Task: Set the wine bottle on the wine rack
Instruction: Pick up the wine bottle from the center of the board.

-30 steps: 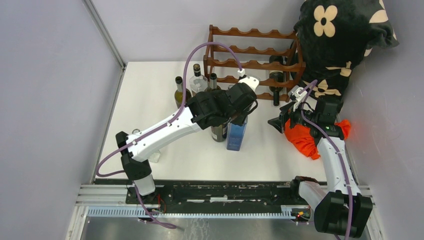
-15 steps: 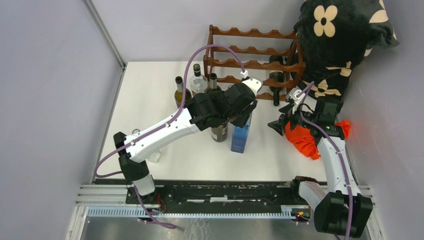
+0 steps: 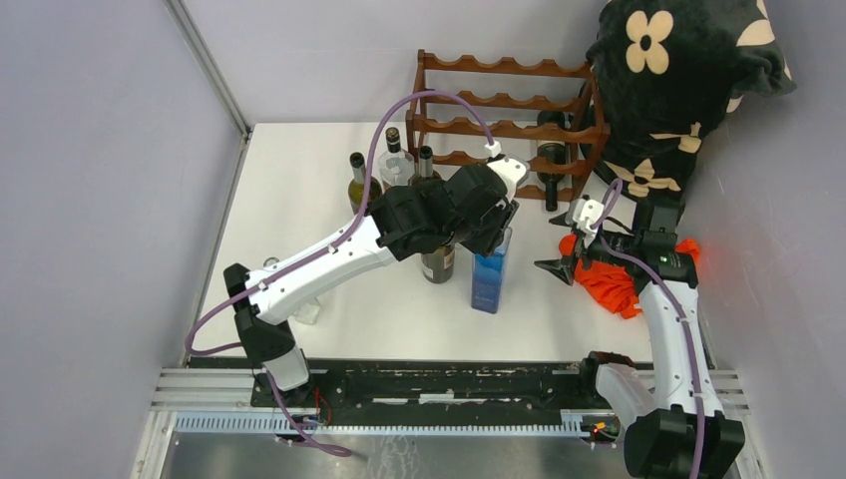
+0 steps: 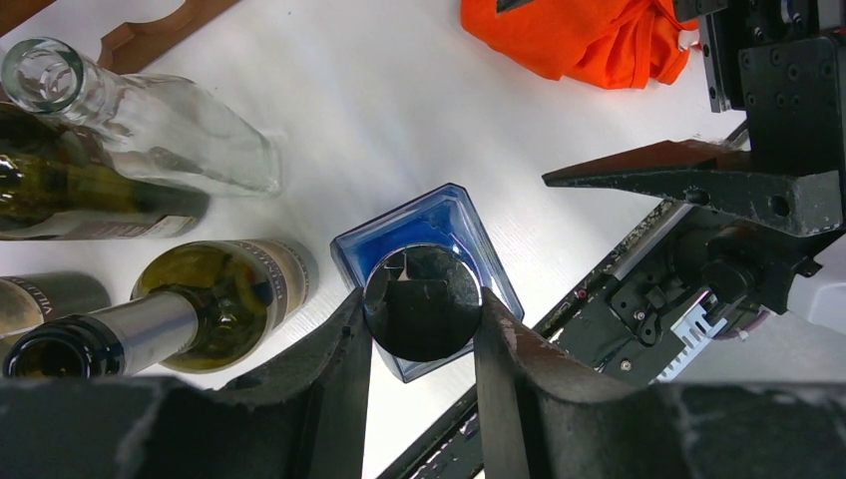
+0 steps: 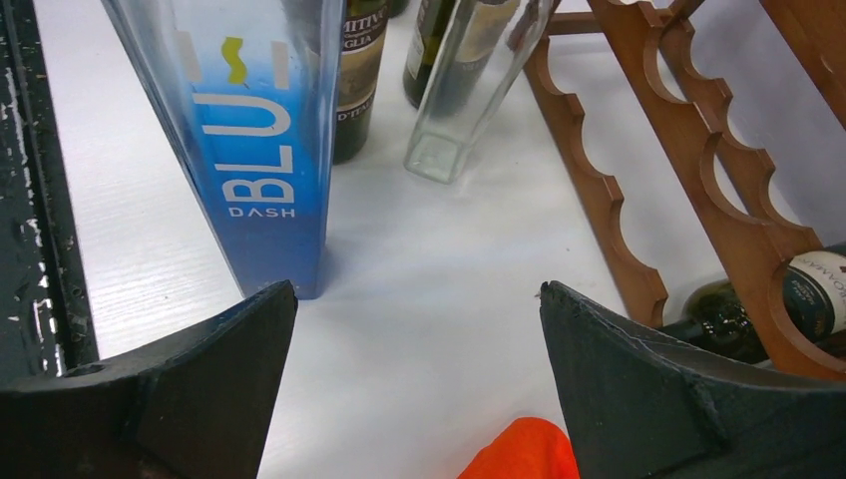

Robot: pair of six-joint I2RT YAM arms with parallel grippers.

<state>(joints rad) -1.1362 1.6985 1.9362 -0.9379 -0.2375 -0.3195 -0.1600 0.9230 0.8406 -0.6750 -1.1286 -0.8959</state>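
Where lettering shows, blue bottle [image 5: 261, 120], BLU DASH

White tabletop [image 3: 299, 200], wine rack [image 3: 499, 98] at its far edge. Blue bottle [image 3: 490, 279] and other bottles [image 3: 395, 165] stand nearer; orange cloth [image 3: 609, 284] at right.

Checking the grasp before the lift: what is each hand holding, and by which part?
The left hand clamps the blue square bottle by its dark cap; the right hand is open, holding nothing.
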